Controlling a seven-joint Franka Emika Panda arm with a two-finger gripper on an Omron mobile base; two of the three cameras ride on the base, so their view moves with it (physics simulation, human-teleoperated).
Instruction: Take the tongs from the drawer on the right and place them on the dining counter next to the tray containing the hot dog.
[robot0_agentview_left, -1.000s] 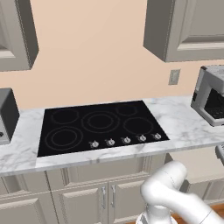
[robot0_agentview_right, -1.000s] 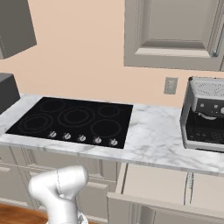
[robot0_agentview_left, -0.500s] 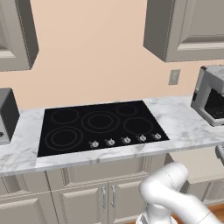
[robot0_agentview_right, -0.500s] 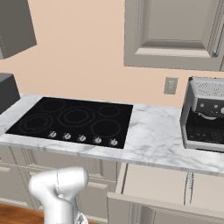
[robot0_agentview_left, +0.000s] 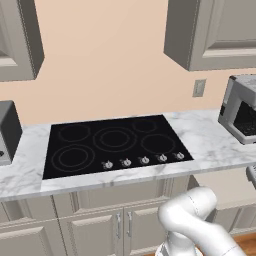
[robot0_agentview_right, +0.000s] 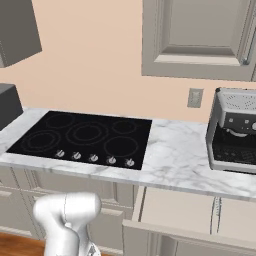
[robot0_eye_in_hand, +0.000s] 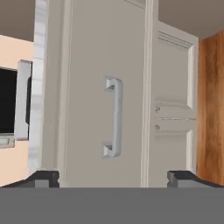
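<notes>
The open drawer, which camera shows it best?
The right base view: the drawer stands pulled out under the marble counter, its light beige inside plain to see. In the left base view a broad part of the beige inside shows behind the arm.

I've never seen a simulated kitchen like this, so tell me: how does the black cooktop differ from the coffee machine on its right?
The cooktop is flat and black, sunk flush into the marble counter; the coffee machine is a tall silver box standing on it. The cooktop has five small knobs along its front edge; the coffee machine has a dark open recess instead. Both sit on the same counter.
</notes>
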